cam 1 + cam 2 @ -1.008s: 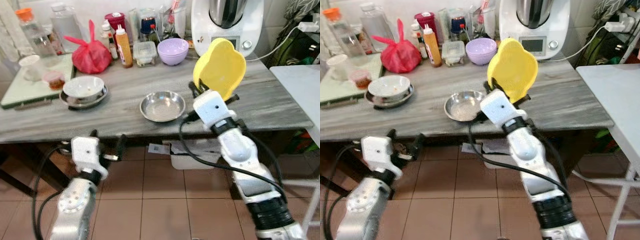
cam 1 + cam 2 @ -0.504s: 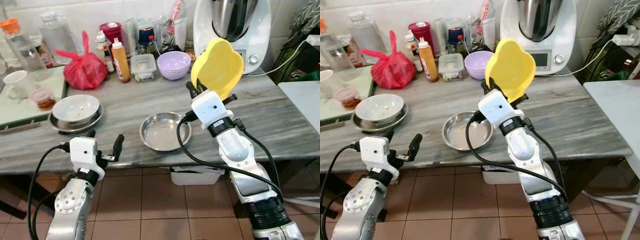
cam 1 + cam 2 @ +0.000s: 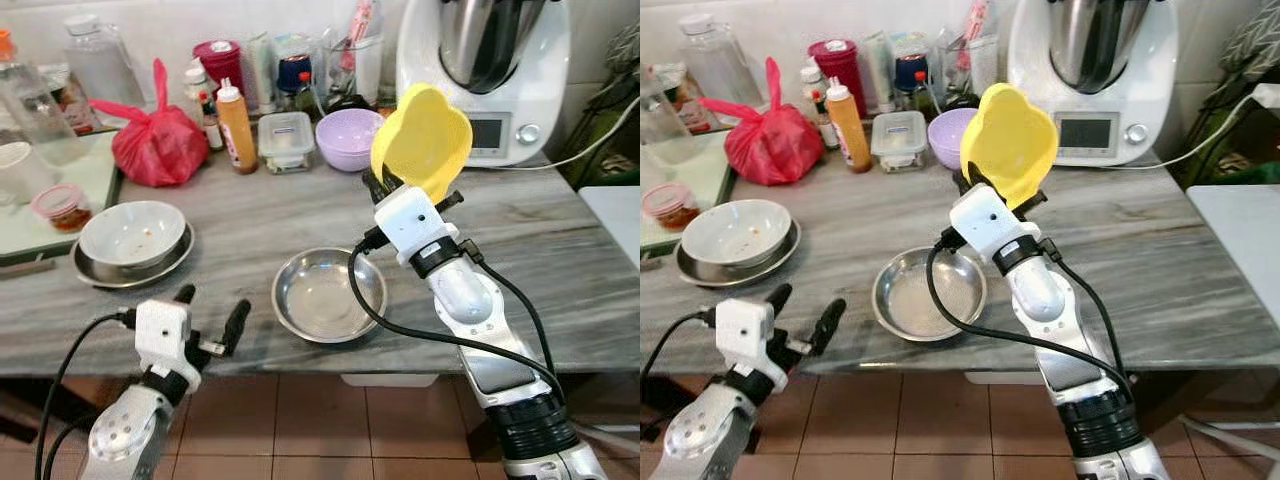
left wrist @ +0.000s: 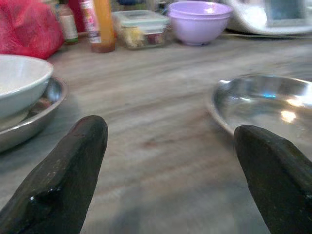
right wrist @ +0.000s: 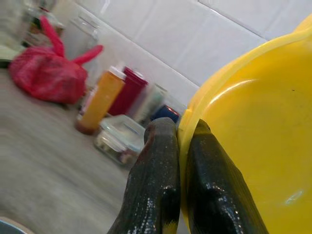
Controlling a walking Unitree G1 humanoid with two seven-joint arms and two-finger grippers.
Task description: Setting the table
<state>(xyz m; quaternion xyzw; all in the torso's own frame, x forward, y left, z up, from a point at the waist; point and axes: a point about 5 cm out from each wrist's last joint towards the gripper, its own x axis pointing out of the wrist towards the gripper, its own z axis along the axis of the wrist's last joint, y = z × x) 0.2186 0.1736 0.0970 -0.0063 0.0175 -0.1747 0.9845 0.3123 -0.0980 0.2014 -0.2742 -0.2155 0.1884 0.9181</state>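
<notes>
Jaws pinching yellow bowl [image 3: 425, 140] rim

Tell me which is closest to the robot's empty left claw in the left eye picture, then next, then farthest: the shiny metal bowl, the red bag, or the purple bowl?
1. Metal bowl, just right of the left gripper.
2. Red bag, back left.
3. Purple bowl, back right.

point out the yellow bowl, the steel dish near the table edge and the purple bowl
yellow bowl [image 3: 425, 140], left eye view, middle of its underside
steel dish [image 3: 328, 295], left eye view, centre of its basin
purple bowl [image 4: 198, 22], left wrist view, outer wall below the rim
</notes>
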